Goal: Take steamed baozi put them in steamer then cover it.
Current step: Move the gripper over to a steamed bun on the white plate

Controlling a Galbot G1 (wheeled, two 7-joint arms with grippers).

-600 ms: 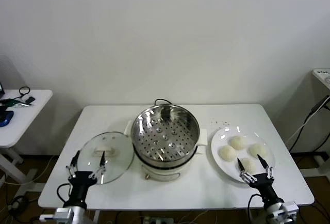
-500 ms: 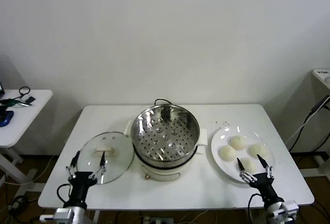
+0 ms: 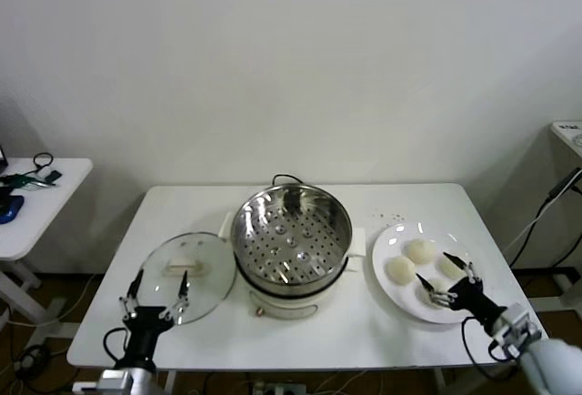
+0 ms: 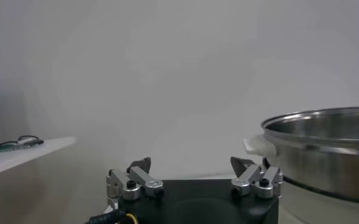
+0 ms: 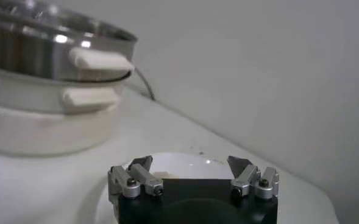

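The steamer [image 3: 291, 240], a shiny pot with a perforated tray on a cream base, stands mid-table with nothing in it. The glass cover [image 3: 186, 269] lies flat on the table to its left. Cream baozi [image 3: 419, 250], [image 3: 400, 269], [image 3: 452, 265] sit on a white plate [image 3: 391, 245] to its right; a fourth is mostly hidden behind my right gripper. My right gripper [image 3: 435, 269] is open just above the plate's front buns. My left gripper [image 3: 161, 277] is open at the cover's front edge. The left wrist view shows its gripper [image 4: 190, 163] and the pot [image 4: 325, 146]. The right wrist view shows its gripper [image 5: 189, 162], the plate [image 5: 185, 163] and the steamer [image 5: 45, 55].
A black cord [image 3: 282, 178] runs behind the steamer. A side table [image 3: 36, 186] with cables stands at the left. Another table's corner [image 3: 568, 131] shows at the right. Small dark specks [image 3: 391, 216] lie behind the plate.
My right gripper has moved forward from the table's front edge and turned leftward over the plate's front buns. My left gripper has dropped back slightly.
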